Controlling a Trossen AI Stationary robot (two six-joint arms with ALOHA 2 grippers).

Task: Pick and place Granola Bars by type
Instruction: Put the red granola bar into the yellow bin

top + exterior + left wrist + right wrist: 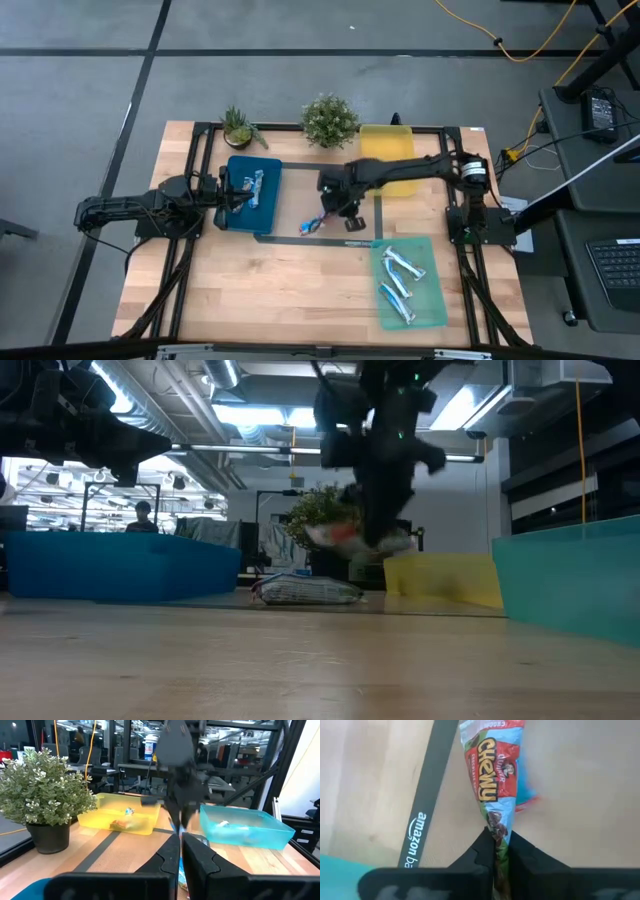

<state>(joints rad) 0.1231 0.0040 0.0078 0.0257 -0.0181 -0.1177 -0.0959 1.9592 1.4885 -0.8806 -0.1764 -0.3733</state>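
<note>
My right gripper (495, 837) is shut on a blue and orange-red granola bar (487, 775) above the middle of the table (347, 212). Another blue and red bar (314, 226) lies flat on the wood just left of it. Several silvery-blue bars (400, 280) lie in the green tray (435, 315). More bars (250, 188) lie in the blue tray (265, 215). My left gripper (180, 840) is shut and hovers over the blue tray (232, 192), pointing level toward the table's right. My right gripper pinches the bar's wrapper at one narrow end (496, 827) between its two fingers, coming from above and pointing down. The bar sticks out sideways from the fingers, lifted clear of the table (345, 538).
The yellow tray (385, 160) sits at the far edge behind the right arm, with two potted plants (329, 120) (238, 127) to its left. Black tape lines (427, 795) cross the wood. The near half of the table (280, 300) is mostly bare wood, with the green tray at the right.
</note>
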